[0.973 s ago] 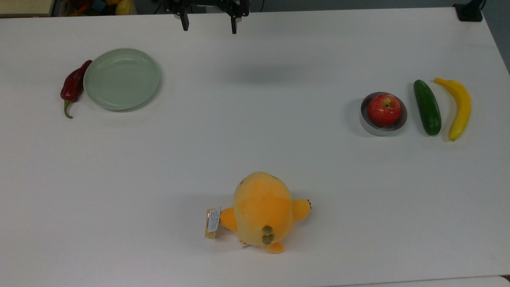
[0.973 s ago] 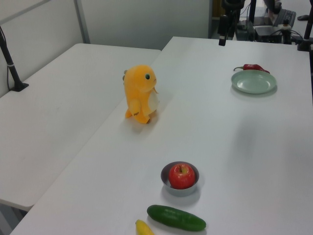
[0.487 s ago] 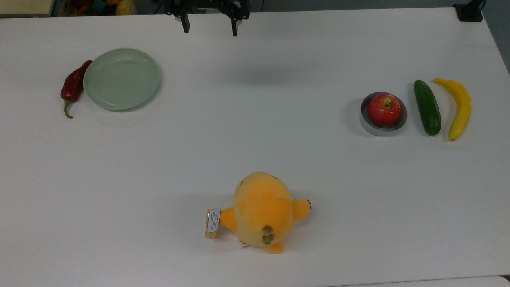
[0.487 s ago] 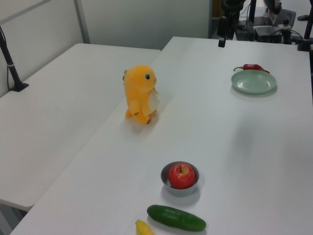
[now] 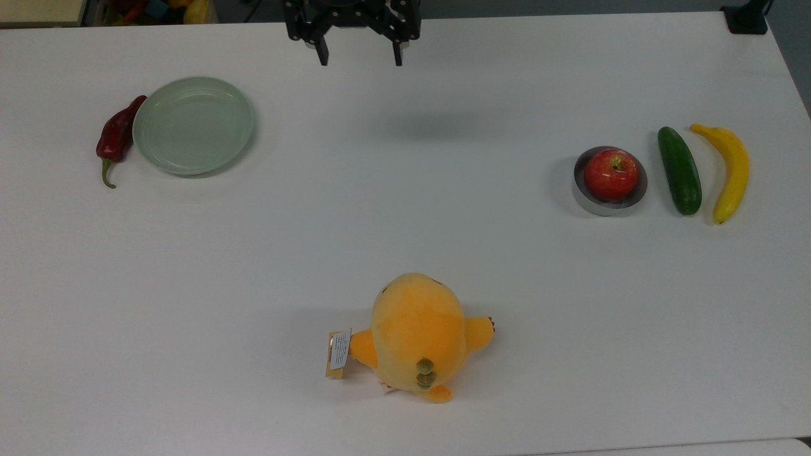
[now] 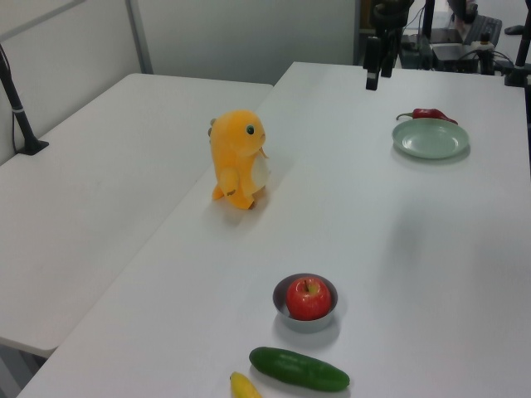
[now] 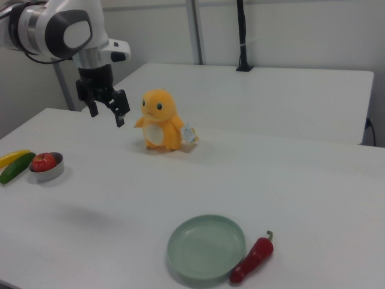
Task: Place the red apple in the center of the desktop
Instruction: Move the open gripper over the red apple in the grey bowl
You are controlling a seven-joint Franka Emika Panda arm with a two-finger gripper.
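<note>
The red apple sits in a small metal bowl on the white desktop, at the top view's right. My gripper hangs open and empty above the table's far edge in the top view, well away from the apple. Its shadow lies on the table below it.
A green cucumber and a yellow banana lie just right of the bowl in the top view. An orange plush toy stands near the front edge. A pale green plate and a dark red chili are at the left.
My gripper has shifted toward the top view's right and a little nearer over the table, still open. The apple and the other objects have not moved.
</note>
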